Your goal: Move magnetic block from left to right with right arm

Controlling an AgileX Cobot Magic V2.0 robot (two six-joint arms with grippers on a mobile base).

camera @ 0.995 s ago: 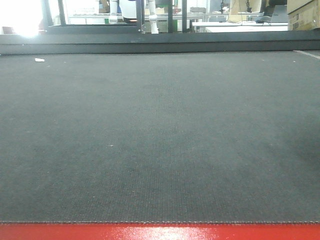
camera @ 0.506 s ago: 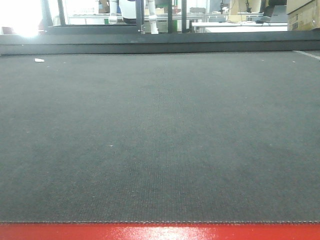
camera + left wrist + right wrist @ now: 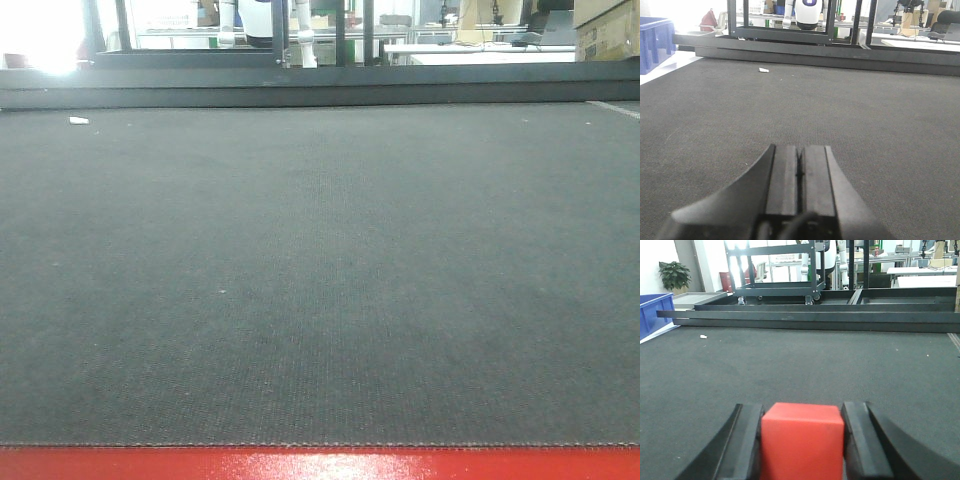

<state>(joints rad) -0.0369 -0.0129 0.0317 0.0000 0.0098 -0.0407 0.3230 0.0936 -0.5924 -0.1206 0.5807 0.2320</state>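
In the right wrist view a plain red cube, the magnetic block [image 3: 802, 442], fills the gap between my right gripper's [image 3: 802, 412] black fingers [image 3: 747, 440], which press against both of its sides. My left gripper [image 3: 800, 160] shows in the left wrist view with its two black pads pressed together and nothing between them, low over the dark mat [image 3: 865, 110]. The front-facing view shows only the mat [image 3: 320, 270]; neither arm nor the block appears there.
A blue bin [image 3: 655, 42] stands off the mat's left edge. A low black rail [image 3: 320, 95] and a black cart frame [image 3: 775, 270] border the far side. A small white scrap [image 3: 78, 120] lies on the mat at far left. A red strip [image 3: 320, 464] runs along the near edge.
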